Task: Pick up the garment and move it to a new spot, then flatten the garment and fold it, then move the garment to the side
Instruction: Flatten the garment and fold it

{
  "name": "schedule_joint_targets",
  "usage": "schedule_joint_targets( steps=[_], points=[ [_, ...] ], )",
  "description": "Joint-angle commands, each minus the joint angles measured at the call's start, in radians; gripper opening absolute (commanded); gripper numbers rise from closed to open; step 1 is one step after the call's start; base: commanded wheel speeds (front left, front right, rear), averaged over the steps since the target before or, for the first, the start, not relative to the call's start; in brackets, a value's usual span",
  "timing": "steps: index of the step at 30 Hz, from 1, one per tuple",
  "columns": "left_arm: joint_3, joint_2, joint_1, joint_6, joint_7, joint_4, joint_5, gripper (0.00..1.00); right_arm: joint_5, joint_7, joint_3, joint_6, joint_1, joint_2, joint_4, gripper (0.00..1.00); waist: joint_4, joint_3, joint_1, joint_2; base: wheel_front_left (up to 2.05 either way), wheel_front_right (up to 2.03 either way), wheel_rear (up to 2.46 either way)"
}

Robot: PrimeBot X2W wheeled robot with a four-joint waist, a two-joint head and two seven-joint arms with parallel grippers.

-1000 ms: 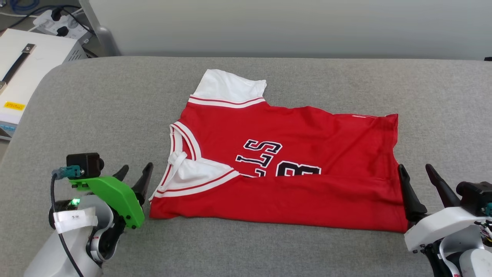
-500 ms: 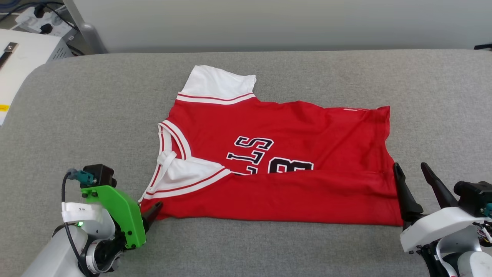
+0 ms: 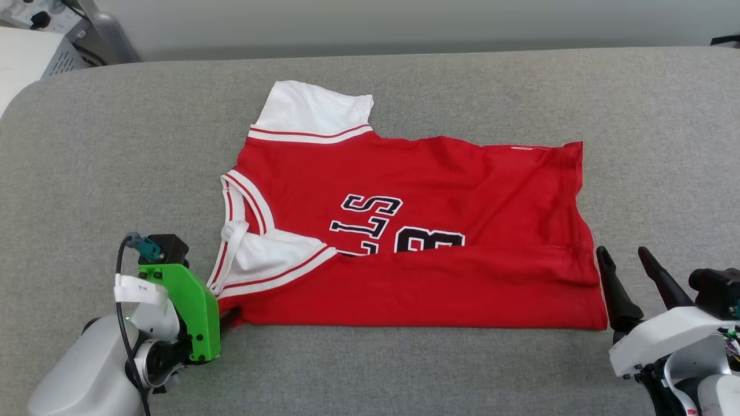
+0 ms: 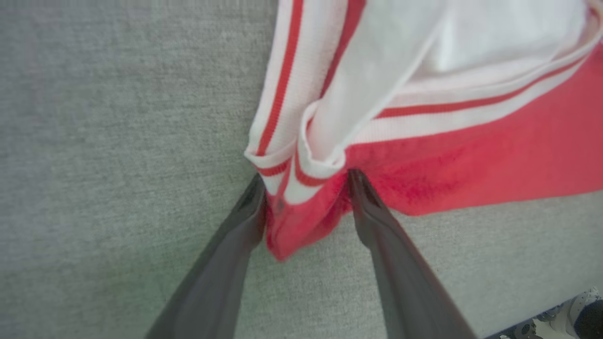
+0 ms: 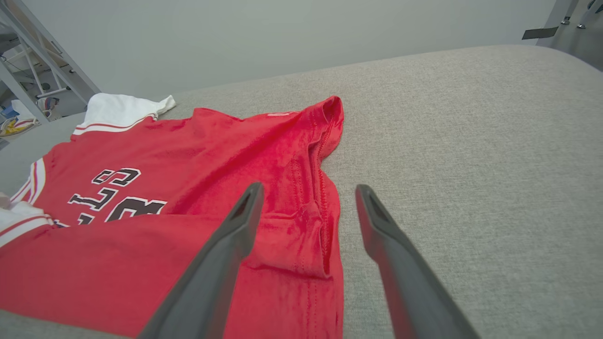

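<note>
The garment point(image 3: 404, 231), red with white sleeves and black lettering, lies on the grey cushion with its near half folded over. My left gripper point(image 3: 228, 316) is low at its near-left corner. In the left wrist view the two fingers point(image 4: 306, 183) stand apart on either side of that red and striped corner point(image 4: 301, 212), with the cloth bunched between them. My right gripper point(image 3: 622, 252) is open beside the near-right hem corner. In the right wrist view point(image 5: 309, 188) the fingers straddle the hem edge point(image 5: 325, 207) from above, holding nothing.
A grey cushioned surface point(image 3: 115, 144) carries everything, with bare room left, right and in front of the shirt. A white box point(image 3: 23, 58) and a metal post point(image 3: 110, 34) stand past the far-left corner. A pale wall runs behind.
My left gripper has moved right and down onto the garment's near-left corner, its fingers now around the cloth. The head camera has shifted. The right gripper has barely moved.
</note>
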Motion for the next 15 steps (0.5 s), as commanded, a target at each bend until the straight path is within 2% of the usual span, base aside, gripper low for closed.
schedule_joint_targets(
  steps=[1,8,10,15],
  points=[
    [-0.037,-0.056,0.024,-0.013,-0.003,0.035,0.000,0.00,0.013,0.009,-0.007,-0.001,-0.006,-0.007,0.005,1.00,0.000,-0.003,0.0000,-0.0001,0.00,0.00,0.00],
    [-0.028,-0.041,0.030,-0.017,-0.089,0.000,0.035,0.00,0.043,0.088,-0.069,-0.001,0.008,-0.035,0.015,1.00,0.010,-0.022,0.0000,-0.0001,0.00,0.00,0.00],
    [-0.024,-0.036,0.040,-0.006,-0.113,-0.037,0.043,0.00,0.056,0.135,-0.084,-0.001,0.013,-0.050,0.016,1.00,0.015,-0.025,0.0000,-0.0001,0.00,0.00,0.00],
    [-0.008,-0.006,0.073,0.026,-0.159,-0.145,0.066,0.00,0.080,0.334,-0.083,-0.001,0.031,-0.078,0.003,1.00,0.032,-0.021,0.0000,-0.0001,0.00,0.00,0.00]
  ],
)
